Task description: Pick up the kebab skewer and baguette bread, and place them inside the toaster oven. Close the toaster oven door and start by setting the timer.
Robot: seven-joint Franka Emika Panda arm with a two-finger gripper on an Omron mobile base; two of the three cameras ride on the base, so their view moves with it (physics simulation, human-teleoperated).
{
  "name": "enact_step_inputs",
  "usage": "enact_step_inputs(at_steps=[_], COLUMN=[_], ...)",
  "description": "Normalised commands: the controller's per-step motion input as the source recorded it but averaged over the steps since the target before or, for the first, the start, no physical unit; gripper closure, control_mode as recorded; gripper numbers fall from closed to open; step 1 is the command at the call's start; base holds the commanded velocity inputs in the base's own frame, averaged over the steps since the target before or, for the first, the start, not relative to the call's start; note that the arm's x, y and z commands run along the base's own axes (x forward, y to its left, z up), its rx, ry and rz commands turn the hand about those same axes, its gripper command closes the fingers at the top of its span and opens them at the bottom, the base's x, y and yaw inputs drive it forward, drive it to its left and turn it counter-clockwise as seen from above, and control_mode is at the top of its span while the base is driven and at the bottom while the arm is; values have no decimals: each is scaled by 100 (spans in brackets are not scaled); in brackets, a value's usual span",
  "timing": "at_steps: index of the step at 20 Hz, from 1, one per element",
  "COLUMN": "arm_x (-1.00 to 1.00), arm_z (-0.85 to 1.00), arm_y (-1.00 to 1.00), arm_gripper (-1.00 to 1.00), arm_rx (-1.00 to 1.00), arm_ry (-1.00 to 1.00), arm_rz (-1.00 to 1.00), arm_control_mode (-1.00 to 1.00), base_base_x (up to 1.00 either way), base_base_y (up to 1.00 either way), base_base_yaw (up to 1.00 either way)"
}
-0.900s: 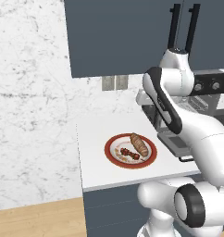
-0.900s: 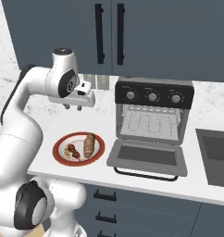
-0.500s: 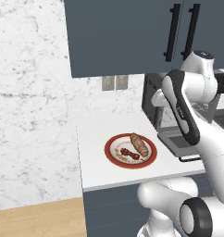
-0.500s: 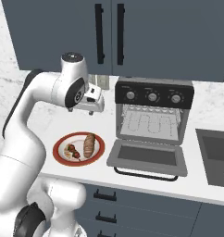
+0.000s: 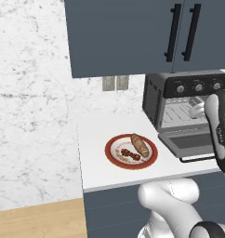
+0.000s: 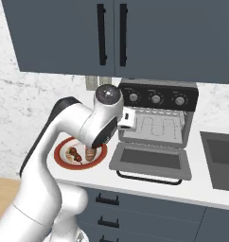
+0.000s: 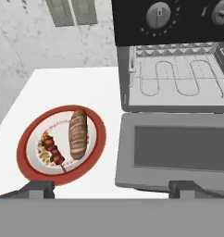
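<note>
Two foods, the thin dark-red kebab skewer [image 7: 52, 149] and golden-brown baguette bread [image 7: 78, 134], are lying on the red-rimmed plate [image 7: 99, 134] beside the open black toaster oven [image 7: 174, 78], and the empty, wide-open gripper [image 7: 111, 187] is moving right, away from the plate.

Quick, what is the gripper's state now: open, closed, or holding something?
Gripper: open and holding nothing; its fingertips stand wide apart above the counter, between the plate and the toaster oven door.
</note>
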Motion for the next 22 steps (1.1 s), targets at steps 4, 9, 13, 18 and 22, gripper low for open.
enact_step_inputs(at_steps=[4,9,13,18,22], arm_x=[0,0,8,14,5], arm_z=[-8,-4,-1,0,0], arm_y=[-97,-81,-36,0,2], arm_gripper=[-100,-100,-100,-100,-100], arm_rx=[0,3,0,0,0], arm_ry=[-24,-20,-13,-10,-6], arm_rz=[0,-4,-7,-14,-3], arm_control_mode=[-100,-100,-100,-100,-100], base_base_x=[0,0,0,0,0], base_base_y=[0,0,0,0,0], base_base_yaw=[0,0,0,0,0])
